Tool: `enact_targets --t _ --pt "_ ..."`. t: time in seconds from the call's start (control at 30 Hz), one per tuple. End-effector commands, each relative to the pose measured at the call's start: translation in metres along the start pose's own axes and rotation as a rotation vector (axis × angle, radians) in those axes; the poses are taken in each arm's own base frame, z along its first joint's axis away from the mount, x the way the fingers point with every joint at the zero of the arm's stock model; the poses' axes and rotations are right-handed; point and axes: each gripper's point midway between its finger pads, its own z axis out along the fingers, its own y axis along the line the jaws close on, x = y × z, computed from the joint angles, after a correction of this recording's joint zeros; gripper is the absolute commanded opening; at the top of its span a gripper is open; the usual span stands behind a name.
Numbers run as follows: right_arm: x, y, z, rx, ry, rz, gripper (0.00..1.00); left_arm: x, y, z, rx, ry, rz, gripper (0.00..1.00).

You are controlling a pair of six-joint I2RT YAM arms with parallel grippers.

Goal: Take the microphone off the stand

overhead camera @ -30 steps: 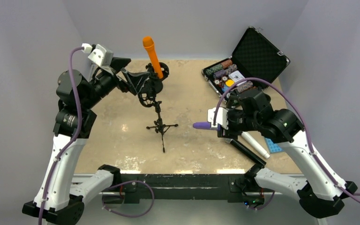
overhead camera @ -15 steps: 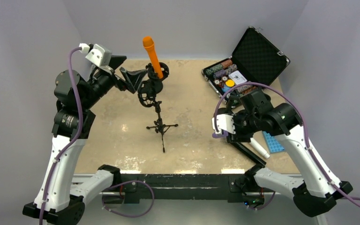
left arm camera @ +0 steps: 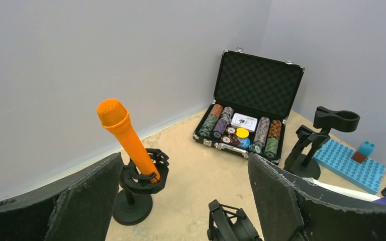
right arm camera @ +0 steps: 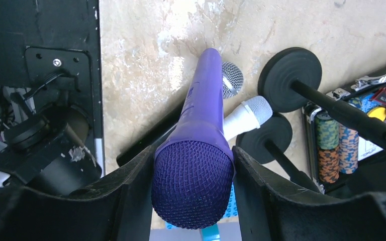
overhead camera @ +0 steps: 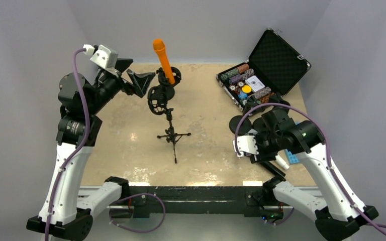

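Note:
A purple microphone (right arm camera: 200, 130) is clamped between the fingers of my right gripper (right arm camera: 193, 173), head toward the camera and tail pointing down at the table. In the top view my right gripper (overhead camera: 255, 150) hangs low at the near right and hides that microphone. An orange microphone (overhead camera: 163, 60) stands tilted in a round-based stand (overhead camera: 174, 76) at the back. My left gripper (overhead camera: 135, 75) is open just left of the empty shock mount (overhead camera: 157, 99) of a tripod stand (overhead camera: 173, 135). In the left wrist view the orange microphone (left arm camera: 125, 138) sits in its clip (left arm camera: 143, 175), apart from the fingers.
An open case of poker chips (overhead camera: 246, 85) lies at the back right. Two empty round-based stands (right arm camera: 289, 78) are beside it. A white microphone (right arm camera: 246, 118) and a silver-headed one (right arm camera: 231, 80) lie under my right gripper. A blue studded plate (left arm camera: 349, 163) lies near the right edge.
My right arm has drawn back toward the near right and turned the purple microphone to point more steeply down. My left gripper has backed slightly away from the shock mount.

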Motion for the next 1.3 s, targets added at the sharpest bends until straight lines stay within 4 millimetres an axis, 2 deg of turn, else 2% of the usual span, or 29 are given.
enact_targets --t 0.0,0.1,0.2,0.33,0.43,0.5,0.57,0.63,0.73,0.83,0.9,1.0,1.13,1.27 --pt "-0.010 -0.005 -0.028 0.048 -0.027 -0.061 0.00 -0.028 -0.009 -0.005 0.037 -0.086 0.020 0.97" --pt "-0.030 -0.016 -0.043 0.095 -0.104 -0.037 0.00 -0.037 -0.045 -0.016 0.235 -0.108 0.092 0.97" --pt "-0.057 -0.030 -0.065 0.142 -0.213 0.001 0.00 -0.057 -0.087 -0.037 0.419 -0.157 0.192 1.00" --pt "-0.085 -0.048 -0.093 0.210 -0.320 0.067 0.00 -0.092 -0.125 -0.060 0.553 -0.202 0.360 1.00" --pt "-0.101 -0.063 -0.114 0.276 -0.388 0.095 0.00 -0.096 -0.145 -0.065 0.678 -0.173 0.374 1.00" --pt "-0.114 -0.074 -0.131 0.333 -0.449 0.106 0.00 -0.087 -0.161 -0.065 0.778 -0.136 0.375 0.99" --pt "-0.125 -0.082 -0.148 0.383 -0.505 0.115 0.00 -0.061 -0.176 -0.062 0.868 -0.046 0.391 0.99" --pt "-0.138 -0.088 -0.167 0.431 -0.572 0.120 0.00 -0.032 -0.190 -0.054 0.920 0.040 0.488 0.99" --pt "-0.150 -0.092 -0.193 0.506 -0.658 0.132 0.00 -0.001 -0.200 -0.028 0.895 0.125 0.599 0.99" --pt "-0.158 -0.087 -0.212 0.550 -0.716 0.114 0.00 0.018 -0.198 0.008 0.785 0.166 0.650 0.98" --pt "-0.161 -0.082 -0.220 0.552 -0.739 0.109 0.00 0.028 -0.195 0.032 0.718 0.168 0.679 0.97" --pt "-0.163 -0.073 -0.226 0.549 -0.765 0.099 0.00 0.042 -0.193 0.057 0.681 0.174 0.733 0.94" --pt "-0.168 -0.067 -0.231 0.557 -0.804 0.083 0.00 0.061 -0.207 0.072 0.749 0.155 0.771 0.93" --pt "-0.171 -0.069 -0.227 0.541 -0.834 0.104 0.00 0.068 -0.221 0.081 0.792 0.159 0.711 0.83"
